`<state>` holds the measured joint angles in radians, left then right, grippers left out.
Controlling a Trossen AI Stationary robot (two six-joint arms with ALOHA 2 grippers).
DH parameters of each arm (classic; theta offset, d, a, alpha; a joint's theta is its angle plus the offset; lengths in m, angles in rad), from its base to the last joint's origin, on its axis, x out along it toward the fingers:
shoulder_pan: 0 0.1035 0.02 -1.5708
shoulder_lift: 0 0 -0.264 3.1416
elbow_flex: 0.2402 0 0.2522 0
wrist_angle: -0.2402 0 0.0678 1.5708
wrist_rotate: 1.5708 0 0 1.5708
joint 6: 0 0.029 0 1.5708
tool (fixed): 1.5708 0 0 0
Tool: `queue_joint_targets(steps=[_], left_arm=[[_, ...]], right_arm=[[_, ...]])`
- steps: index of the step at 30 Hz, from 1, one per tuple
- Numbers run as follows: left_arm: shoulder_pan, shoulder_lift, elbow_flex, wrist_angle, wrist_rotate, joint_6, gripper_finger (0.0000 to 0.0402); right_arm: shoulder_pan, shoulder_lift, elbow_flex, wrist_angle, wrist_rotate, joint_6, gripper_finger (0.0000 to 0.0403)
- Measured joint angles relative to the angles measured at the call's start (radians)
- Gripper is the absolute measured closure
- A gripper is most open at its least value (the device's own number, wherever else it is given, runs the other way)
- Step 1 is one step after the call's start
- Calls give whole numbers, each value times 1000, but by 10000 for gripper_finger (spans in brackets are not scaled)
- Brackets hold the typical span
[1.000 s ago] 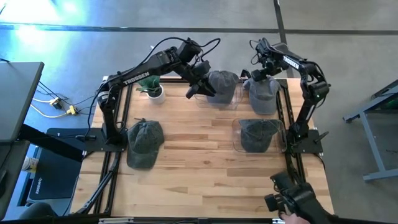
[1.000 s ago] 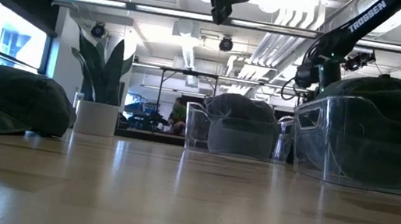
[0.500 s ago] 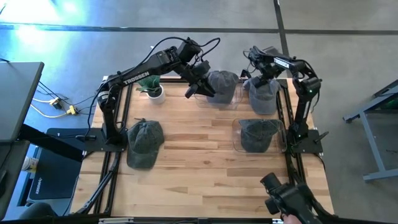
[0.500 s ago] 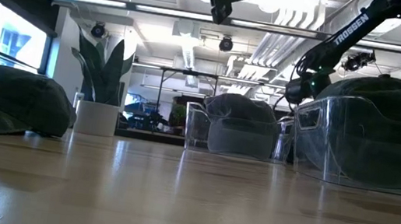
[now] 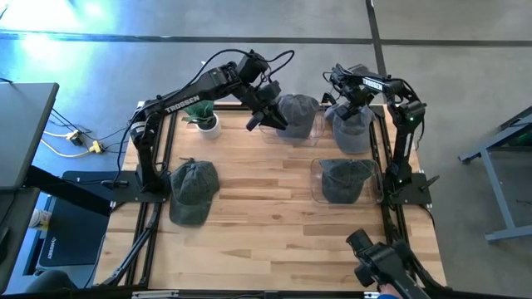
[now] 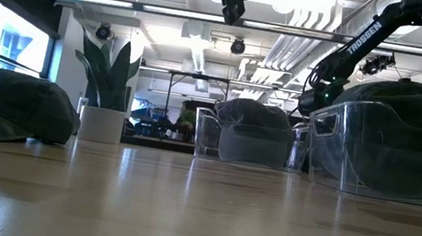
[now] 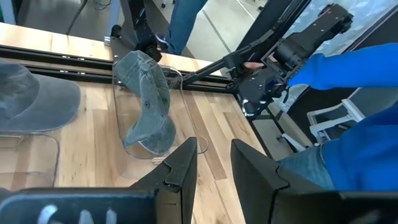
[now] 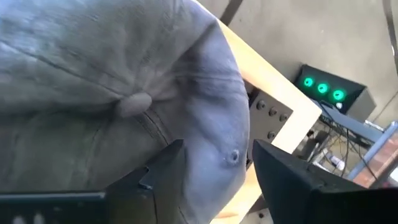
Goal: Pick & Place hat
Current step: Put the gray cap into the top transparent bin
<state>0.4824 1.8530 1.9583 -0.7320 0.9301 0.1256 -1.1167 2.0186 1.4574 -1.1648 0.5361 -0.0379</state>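
4 hats sit on the table [image 5: 258, 208]. The far-right hat [image 5: 352, 126] lies at the table's far right corner, and the right gripper [image 5: 343, 93] hangs just above its far edge. In the right wrist view that hat [image 8: 118, 99] fills the left side of the frame, its top button [image 8: 134, 104] showing, and the 2 dark fingers [image 8: 165, 171] stand apart with a moderate gap, holding nothing.

The middle hat [image 5: 298, 115] rests in a clear bin at the far edge, just left of the first. The left gripper [image 5: 264, 116] hovers at that hat's left side; in the left wrist view its fingers [image 7: 183, 168] are a narrow gap apart and empty.

A 3rd hat [image 5: 345, 178] sits in a clear bin [image 5: 316, 184] near the right arm's base; the low view shows it [image 6: 393, 148] close by on the right. The 4th hat [image 5: 193, 189] lies loose on the wood at the left, beside the left arm's base.

A potted plant [image 5: 204, 120] stands at the far left corner. A person in a blue sleeve [image 7: 348, 62] handles a dark device [image 5: 386, 264] at the table's near right.
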Motion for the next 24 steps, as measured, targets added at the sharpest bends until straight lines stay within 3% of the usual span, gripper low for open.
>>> queue_joint_targets(steps=[4,10,16,21,24], left_arm=[[0,0,0,-1,4,-5,308],[0,0,0,-3,5,-26,308],[2,0,0,-3,4,-26,308],[2,0,0,4,3,-26,308],[2,0,0,33,2,-26,308]], right_arm=[[-9,0,0,40,-27,-22,266],[-16,0,0,80,-48,-33,388],[-16,-30,0,80,-116,-46,396],[-16,-143,0,82,-200,-6,399],[-9,-250,0,93,-197,35,400]])
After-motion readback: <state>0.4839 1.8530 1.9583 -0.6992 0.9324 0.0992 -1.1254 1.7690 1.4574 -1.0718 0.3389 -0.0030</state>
